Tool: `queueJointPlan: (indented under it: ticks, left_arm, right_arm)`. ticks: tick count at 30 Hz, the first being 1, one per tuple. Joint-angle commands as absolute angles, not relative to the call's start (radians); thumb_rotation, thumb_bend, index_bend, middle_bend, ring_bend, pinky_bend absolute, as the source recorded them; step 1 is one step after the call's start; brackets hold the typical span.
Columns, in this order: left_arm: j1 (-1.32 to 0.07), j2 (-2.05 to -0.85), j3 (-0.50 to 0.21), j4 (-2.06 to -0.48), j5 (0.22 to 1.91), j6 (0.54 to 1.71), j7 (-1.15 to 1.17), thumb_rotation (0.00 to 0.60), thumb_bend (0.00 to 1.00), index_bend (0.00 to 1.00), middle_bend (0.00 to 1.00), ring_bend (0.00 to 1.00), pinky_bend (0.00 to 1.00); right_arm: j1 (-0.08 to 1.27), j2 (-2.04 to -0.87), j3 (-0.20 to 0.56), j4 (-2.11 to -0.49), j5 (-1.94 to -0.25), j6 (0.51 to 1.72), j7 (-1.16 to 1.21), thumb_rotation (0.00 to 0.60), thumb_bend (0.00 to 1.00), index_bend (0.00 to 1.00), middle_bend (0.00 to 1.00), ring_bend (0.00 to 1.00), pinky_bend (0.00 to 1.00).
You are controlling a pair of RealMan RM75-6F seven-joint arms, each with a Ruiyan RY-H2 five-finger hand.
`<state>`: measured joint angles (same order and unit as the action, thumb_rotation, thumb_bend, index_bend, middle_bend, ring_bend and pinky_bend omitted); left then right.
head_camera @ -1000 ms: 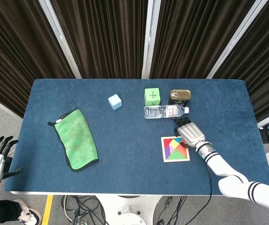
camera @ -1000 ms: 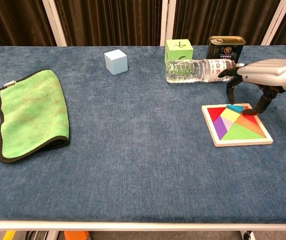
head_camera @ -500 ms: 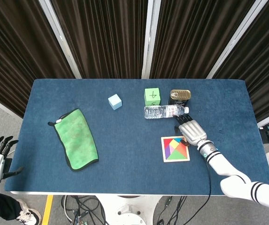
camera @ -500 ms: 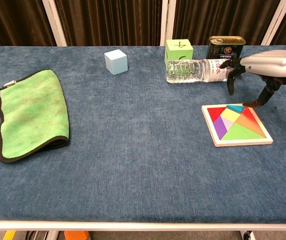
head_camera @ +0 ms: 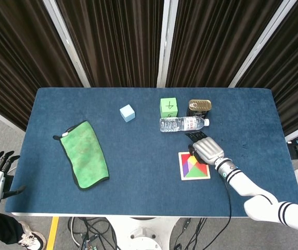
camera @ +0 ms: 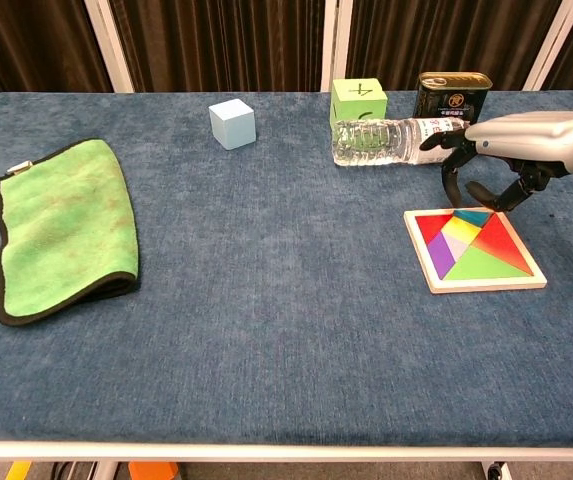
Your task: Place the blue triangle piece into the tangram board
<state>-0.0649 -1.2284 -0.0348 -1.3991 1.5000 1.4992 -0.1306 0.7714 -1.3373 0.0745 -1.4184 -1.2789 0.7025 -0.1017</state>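
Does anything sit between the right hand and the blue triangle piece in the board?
Nothing visible does. The right hand hovers just above the blue triangle piece, already seated at the far edge of the wooden tangram board; the plastic water bottle lies behind.

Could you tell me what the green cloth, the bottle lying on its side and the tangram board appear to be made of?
The green cloth looks like soft, matte microfibre or terry, with a fuzzy nap and dark stitched edging. The bottle seems to be clear, glossy plastic, see-through with a printed label. The tangram board appears to be pale unpainted wood at its rim, holding flat painted pieces, though plastic pieces cannot be ruled out.
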Motion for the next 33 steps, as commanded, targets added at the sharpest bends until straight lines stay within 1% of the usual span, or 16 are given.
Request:
queueJointPlan:
  ticks: [1,7,15,21,29,33]
  left_arm:
    - [-0.065,-1.229,-0.034,-1.399,1.499,1.497,-0.130,0.600,0.04,0.20,0.11,0.01,0.13]
    - [-0.065,-1.229,-0.034,-1.399,1.499,1.498,-0.129,0.600,0.04,0.20,0.11,0.01,0.13]
    - [-0.065,-1.229,-0.033,-1.397,1.498,1.494,-0.129,0.600,0.04,0.20,0.11,0.01,0.13]
    - [-0.065,-1.226,-0.033,-1.399,1.496,1.492,-0.128,0.600,0.04,0.20,0.11,0.01,0.13]
    - [-0.066,-1.226,-0.033,-1.400,1.495,1.490,-0.125,0.600,0.04,0.20,0.11,0.01,0.13]
    - [-0.066,-1.225,-0.034,-1.403,1.497,1.493,-0.123,0.600,0.04,0.20,0.11,0.01,0.13]
  right_arm:
    - [0.771,-1.338,0.072,-1.417,-1.281,0.701,-0.100,0.600,0.65,0.51,0.02,0.00,0.00]
    - [0.770,-1.340,0.067,-1.409,-1.278,0.700,-0.100,0.600,0.70,0.53,0.02,0.00,0.00]
    - [0.775,-1.352,0.063,-1.383,-1.260,0.683,-0.102,0.600,0.70,0.53,0.02,0.00,0.00]
    - [0.780,-1.359,0.060,-1.369,-1.264,0.668,-0.088,0.600,0.70,0.49,0.01,0.00,0.00]
    - [0.775,-1.365,0.055,-1.349,-1.263,0.668,-0.079,0.600,0.71,0.49,0.01,0.00,0.00]
    - [0.768,-1.350,0.065,-1.368,-1.278,0.693,-0.052,0.600,0.71,0.49,0.02,0.00,0.00]
